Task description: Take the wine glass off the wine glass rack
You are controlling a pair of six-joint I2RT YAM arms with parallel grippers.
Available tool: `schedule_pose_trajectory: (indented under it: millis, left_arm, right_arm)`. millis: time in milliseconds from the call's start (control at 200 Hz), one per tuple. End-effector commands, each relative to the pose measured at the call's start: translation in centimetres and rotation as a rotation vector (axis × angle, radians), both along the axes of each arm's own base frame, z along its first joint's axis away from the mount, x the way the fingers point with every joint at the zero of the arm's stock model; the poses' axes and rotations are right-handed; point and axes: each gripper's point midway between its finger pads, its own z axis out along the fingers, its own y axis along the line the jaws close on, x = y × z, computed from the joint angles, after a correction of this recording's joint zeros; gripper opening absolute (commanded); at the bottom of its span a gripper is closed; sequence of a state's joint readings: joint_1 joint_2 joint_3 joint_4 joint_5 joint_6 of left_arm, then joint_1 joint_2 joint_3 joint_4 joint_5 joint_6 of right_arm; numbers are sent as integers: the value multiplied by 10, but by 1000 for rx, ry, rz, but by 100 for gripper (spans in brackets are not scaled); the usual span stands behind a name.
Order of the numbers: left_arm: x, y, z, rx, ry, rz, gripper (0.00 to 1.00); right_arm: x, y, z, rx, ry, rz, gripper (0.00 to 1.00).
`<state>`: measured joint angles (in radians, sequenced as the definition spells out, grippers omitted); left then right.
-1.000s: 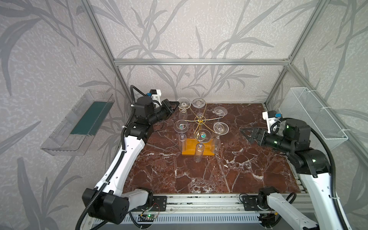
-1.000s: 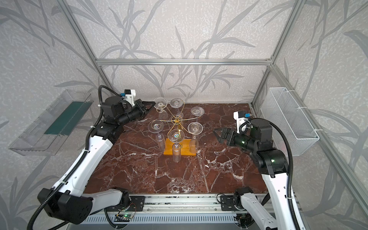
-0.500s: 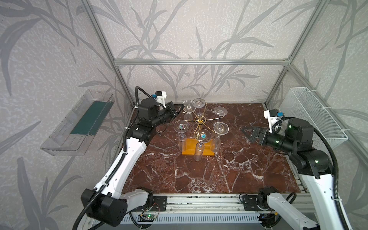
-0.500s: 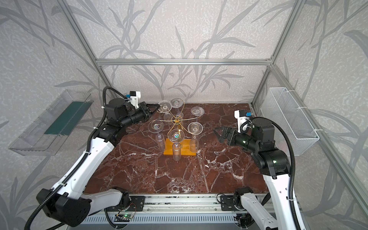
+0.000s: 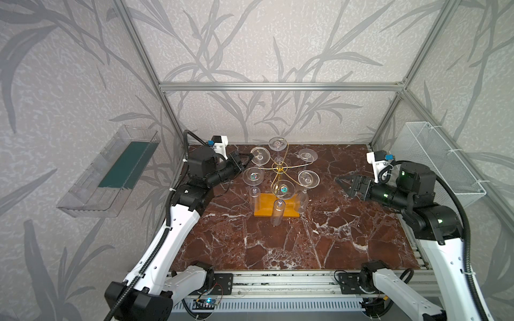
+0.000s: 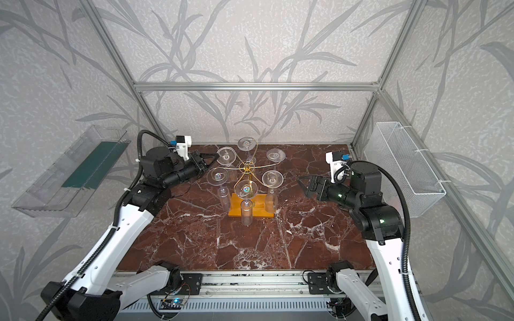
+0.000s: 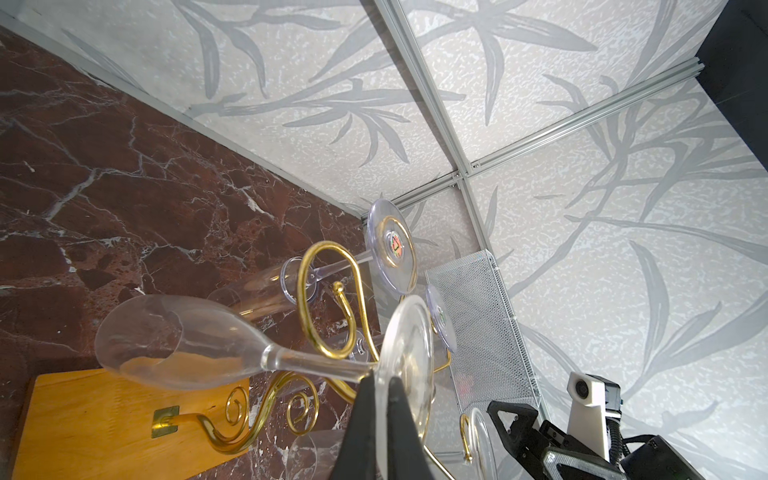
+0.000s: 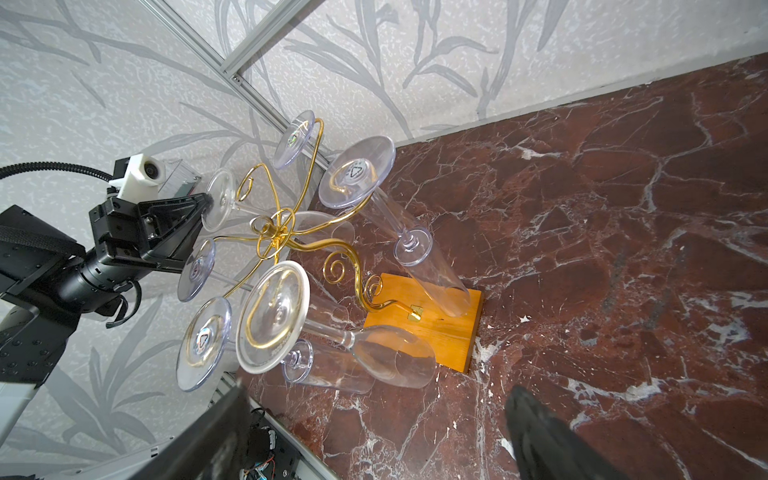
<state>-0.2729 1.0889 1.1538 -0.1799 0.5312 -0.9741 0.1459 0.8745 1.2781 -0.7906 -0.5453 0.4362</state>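
Wine glass [image 7: 232,353]: hung upside down on the back-left arm, stem threaded through a gold curl, foot sitting above the wire; not yet free.
Left gripper [image 7: 381,386]: clenched on the rim of that glass's foot, pinching the thin disc edge-on; probably because the foot is the one part clear of the wire.
Right gripper [image 5: 343,180]: jaws spread wide, holding nothing, well apart to the right; seemingly parked out of the way.
Rack [image 5: 279,166]: gold wire on a yellow wooden base [image 6: 236,208], upright near the middle of the marble table [image 5: 306,244].
In the way: the curl around the stem, so likely a slide outward before any lift; neighbouring glass [image 5: 253,178] just beside, easy to knock.
Around: wire basket [image 5: 439,161] on the right wall, clear tray [image 5: 108,172] on the left wall, both well apart.
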Motion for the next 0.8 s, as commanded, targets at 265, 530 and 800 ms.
schedule_pose_trajectory:
  millis: [265,530,800]
  left_arm:
    - [-13,19,12,59,-59,72,0]
    - [-16,42,17,96,-66,145,0]
    - [-18,68,35,133,-111,214,0]
  right_arm:
    - [-2,5,8,3,-28,37,94]
    - [-4,4,11,-7,-39,38,94]
    - [-6,4,17,-9,-50,37,94]
